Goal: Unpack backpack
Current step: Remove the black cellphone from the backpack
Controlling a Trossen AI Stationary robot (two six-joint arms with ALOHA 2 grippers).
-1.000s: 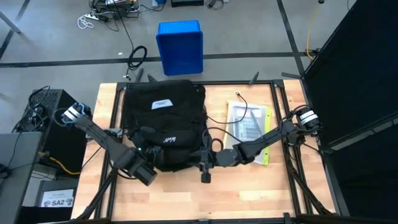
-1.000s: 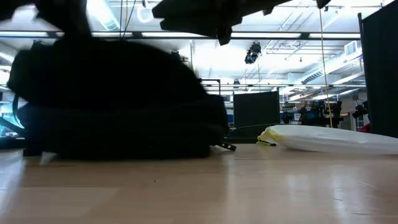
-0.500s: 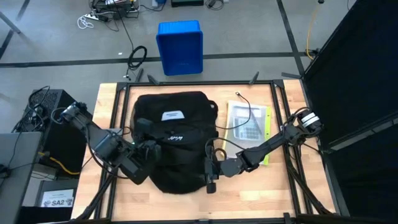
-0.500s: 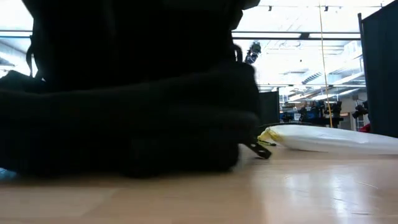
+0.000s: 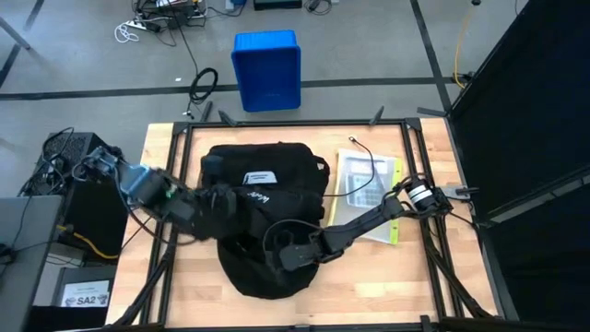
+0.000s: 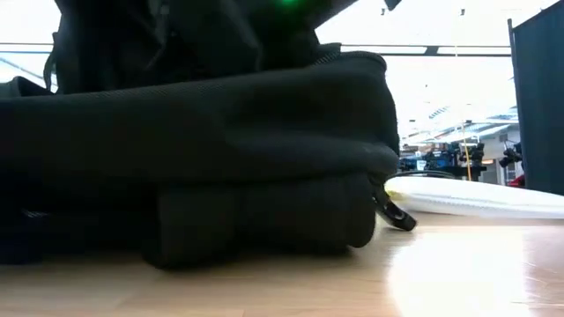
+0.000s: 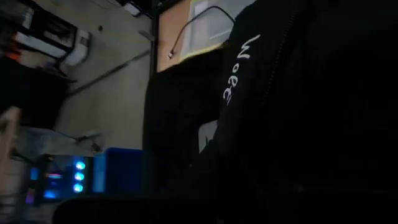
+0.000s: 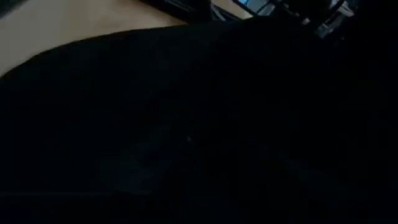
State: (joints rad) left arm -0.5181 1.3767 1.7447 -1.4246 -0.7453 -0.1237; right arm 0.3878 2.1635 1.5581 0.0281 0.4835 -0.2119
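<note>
The black backpack (image 5: 267, 212) lies in the middle of the table, its white label (image 5: 261, 176) and white lettering (image 5: 261, 196) facing up. It fills much of the low view (image 6: 194, 132) and both wrist views (image 7: 298, 93) (image 8: 199, 124). My left gripper (image 5: 221, 205) reaches in from the table's left and is shut against the backpack's left side, beside the lettering (image 7: 239, 68). My right gripper (image 5: 281, 251) comes from the right and lies over the backpack's near half. Its wrist view shows mostly dark fabric. My left gripper is shut on the backpack's fabric at the left of the front pocket (image 5: 230, 207), coming from the table's left and slanting down. The gripper and the dark fabric hide the place of contact. That part stands raised, and the backpack's underside rests on the table (image 6: 264, 255).
A clear bag with a yellow edge (image 5: 369, 189) lies on the table to the right of the backpack, with a thin cable (image 5: 355, 148) by it. A blue bin (image 5: 267, 69) stands on the floor beyond the far edge. Black frame rails (image 5: 415, 157) border the table.
My left gripper has risen and gone toward the far edge, and the backpack's front has come up with it. The backpack has bulged up and its near end has slid toward the near edge. My right gripper has sunk and gone left over the backpack.
</note>
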